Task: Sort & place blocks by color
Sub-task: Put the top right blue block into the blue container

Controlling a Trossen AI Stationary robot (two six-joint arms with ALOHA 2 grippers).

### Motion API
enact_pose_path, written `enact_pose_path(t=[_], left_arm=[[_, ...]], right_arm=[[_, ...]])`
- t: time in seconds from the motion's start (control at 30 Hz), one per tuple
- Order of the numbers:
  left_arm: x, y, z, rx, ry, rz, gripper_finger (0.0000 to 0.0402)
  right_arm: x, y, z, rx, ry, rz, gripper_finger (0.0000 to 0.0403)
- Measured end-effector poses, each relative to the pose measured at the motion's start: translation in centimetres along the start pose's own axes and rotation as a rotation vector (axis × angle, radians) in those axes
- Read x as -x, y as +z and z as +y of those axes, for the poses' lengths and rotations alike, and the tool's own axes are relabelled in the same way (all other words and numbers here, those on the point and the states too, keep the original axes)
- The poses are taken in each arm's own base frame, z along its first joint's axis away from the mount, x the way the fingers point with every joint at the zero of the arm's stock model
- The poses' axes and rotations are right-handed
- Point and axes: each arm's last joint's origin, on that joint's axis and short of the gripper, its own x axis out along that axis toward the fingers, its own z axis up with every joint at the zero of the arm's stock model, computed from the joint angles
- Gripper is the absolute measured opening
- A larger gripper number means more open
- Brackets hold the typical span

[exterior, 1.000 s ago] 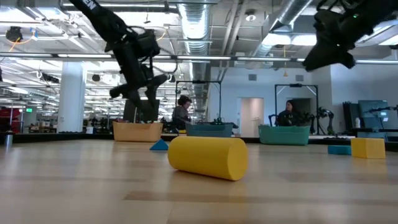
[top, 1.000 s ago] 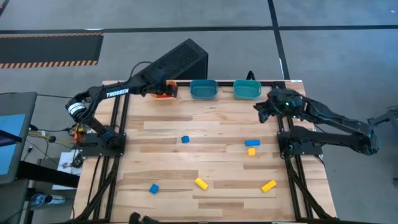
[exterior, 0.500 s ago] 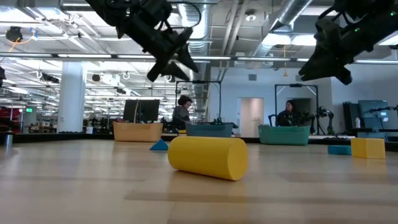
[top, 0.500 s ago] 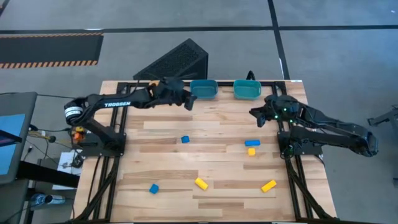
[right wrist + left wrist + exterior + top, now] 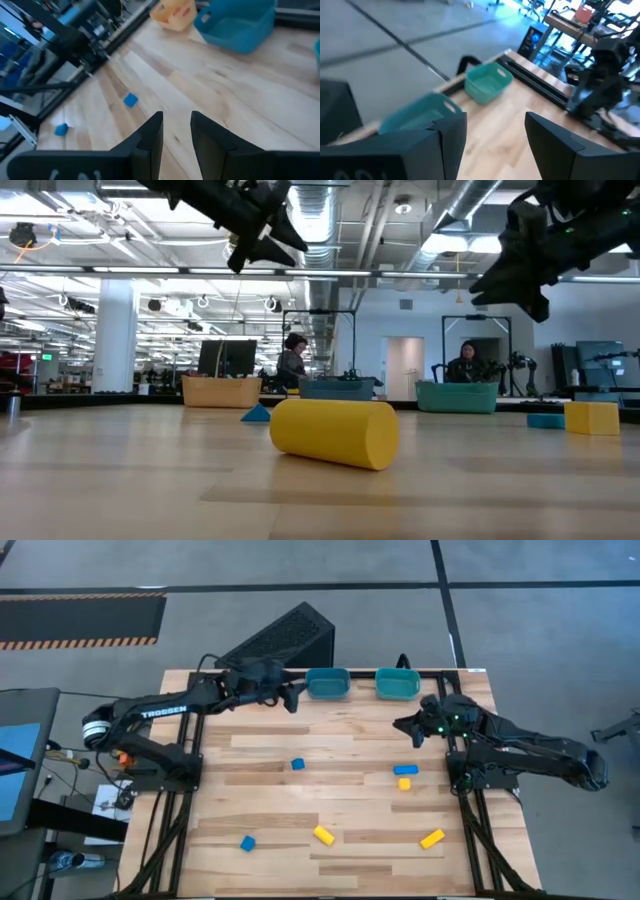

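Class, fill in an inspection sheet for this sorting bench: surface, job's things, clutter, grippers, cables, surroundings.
Surface: wooden table, planked.
Job's things: blue blocks; yellow blocks; bins at the far edge.
Clutter: nothing seen.
Grippers: left gripper beside the blue bin, jaws open, empty; right gripper below the teal bin, jaws open, empty.
Cables: wires left of the table.
Surroundings: black box; people in the background.
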Motion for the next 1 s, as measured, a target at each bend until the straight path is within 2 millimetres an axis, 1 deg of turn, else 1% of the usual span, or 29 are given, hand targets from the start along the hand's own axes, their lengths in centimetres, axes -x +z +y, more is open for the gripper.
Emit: enact_pose_path(t=[0.1,0.17,0.3,0.4,0.53,0.67,0.73,0.8,1.0], left_arm=[[0.3,0.2,0.0,-0.100,0.004,-0.012,0.0185],[0.3,0.2,0.0,-0.133,0.008,-0.009,0.0185],[0.0,-0.1,0.1,-0.071,0.022,0.007,0.0185],[0.1,-0.3,0.2,-0.048,0.049,0.027,0.0185],[0.1,-0.7,0.7,-0.065,0.110,0.064,0.0185],[0.1,-0.9,0.9,-0.078,0.117,0.087,0.0185],[0.1,-0.9,0.9,-0.098,0.116,0.085,0.0185],[0.1,-0.9,0.9,-0.123,0.118,0.085,0.0185],[0.1,-0.8,1.0,-0.197,0.150,0.076,0.0185]], right_arm=[[-0.2,0.6,0.3,0.017,0.032,-0.054,0.0122],[-0.4,1.1,0.7,0.026,0.068,-0.106,0.0122],[-0.7,1.6,1.3,0.041,0.118,-0.157,0.0122],[-1.1,1.5,1.1,0.009,0.064,-0.154,0.0122],[-1.8,0.4,0.1,-0.087,-0.043,-0.039,0.0122],[-2.0,-1.7,-0.5,-0.105,-0.101,0.193,0.0122],[-2.0,-2.6,-0.6,-0.127,-0.149,0.260,0.0122],[-1.9,-2.9,-0.5,-0.136,-0.175,0.282,0.0122],[-1.9,-3.3,-0.1,-0.143,-0.154,0.302,0.0122]])
